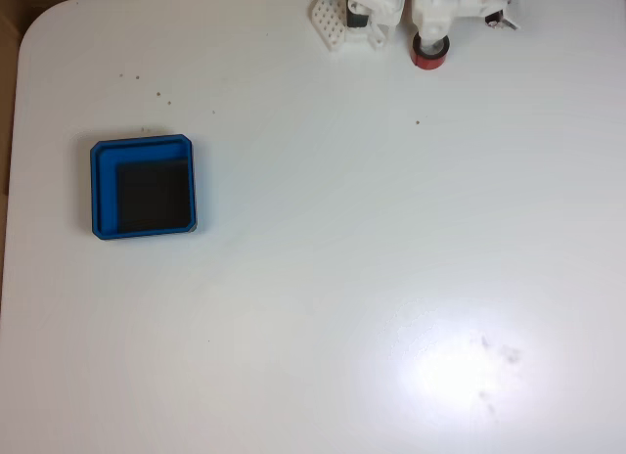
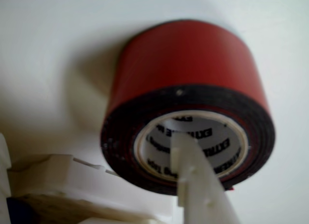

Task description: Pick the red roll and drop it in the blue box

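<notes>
Under the claw (image 2: 193,161), red roll (image 2: 186,79) stands upright.

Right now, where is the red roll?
In the fixed view the red roll sits at the table's top edge, right of centre, under the gripper, far from the blue box.

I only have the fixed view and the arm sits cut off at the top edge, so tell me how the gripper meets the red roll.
Observer: In the wrist view one white finger reaches into the hollow centre of the red roll.
Operator: Report the other finger.
Observer: A white gripper part lies outside the roll's dark rim, lower left; I cannot tell whether it presses.
Operator: Describe the core.
Observer: Its white inner liner carries black print.
</notes>
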